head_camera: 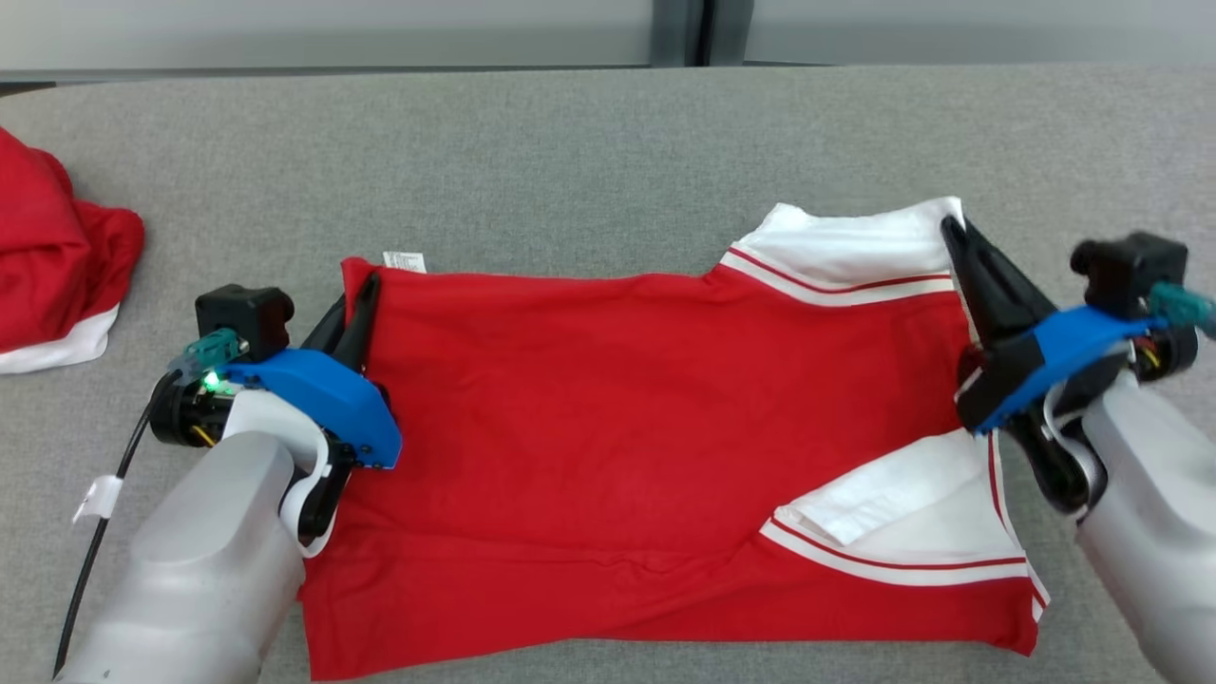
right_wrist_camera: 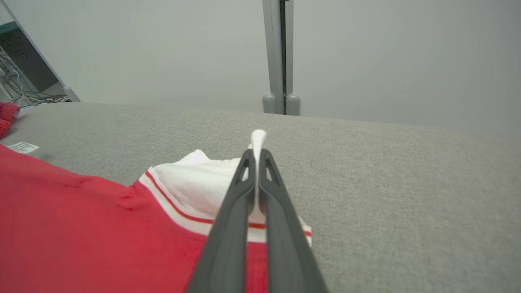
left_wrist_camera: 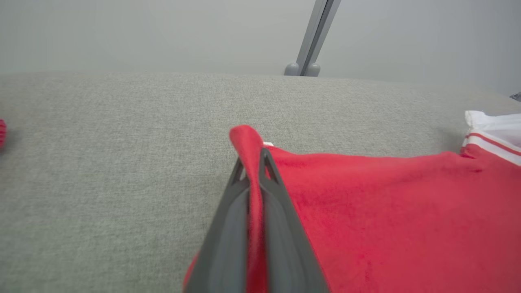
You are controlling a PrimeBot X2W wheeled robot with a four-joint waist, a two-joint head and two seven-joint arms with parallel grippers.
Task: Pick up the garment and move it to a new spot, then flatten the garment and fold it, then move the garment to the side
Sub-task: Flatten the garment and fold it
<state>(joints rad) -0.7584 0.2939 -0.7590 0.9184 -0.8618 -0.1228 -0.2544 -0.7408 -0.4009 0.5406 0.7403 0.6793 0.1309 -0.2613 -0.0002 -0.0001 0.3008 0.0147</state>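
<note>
Garment lies spread flat across the grey padded surface. It is a red shirt, and we judge it light, limp and quick to sag or crease between holds. Our left gripper has its fingers pressed together on the far hem corner, and our right gripper pinches the white sleeve at its far edge. We reckon these corners are sound holds, though thin cloth may slip.
</note>
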